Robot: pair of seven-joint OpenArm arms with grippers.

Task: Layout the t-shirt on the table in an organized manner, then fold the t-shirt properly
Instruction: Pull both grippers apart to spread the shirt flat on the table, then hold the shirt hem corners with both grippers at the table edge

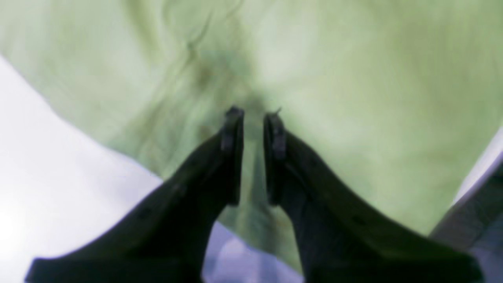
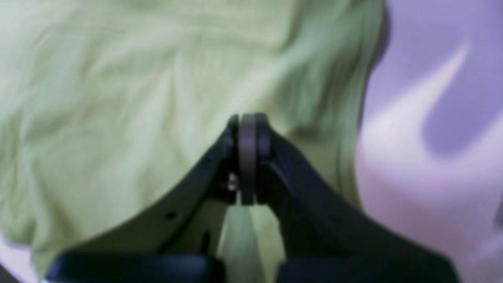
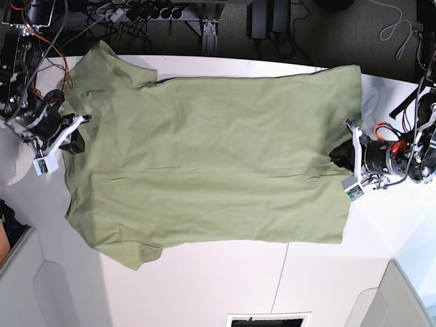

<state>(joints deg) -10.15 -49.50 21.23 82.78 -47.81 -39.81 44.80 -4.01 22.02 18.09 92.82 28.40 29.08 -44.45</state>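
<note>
The t-shirt [image 3: 211, 157] is lying spread flat across the counter [image 3: 204, 286] — the left pincer [image 1: 253, 114] is standing slightly parted over cloth, the right pincer [image 2: 247, 120] is pressing shut above it

Both wrist views blurred; t-shirt [image 1: 353, 118] cropped.

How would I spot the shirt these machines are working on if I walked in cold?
Look at the large flat white table between the two robot arms. Spread across most of it lies a plain olive-green short-sleeved t-shirt, opened out nearly flat and lightly wrinkled, its sleeves at one end. It is the only cloth there, and each arm's black gripper hovers above one end of it.
</note>
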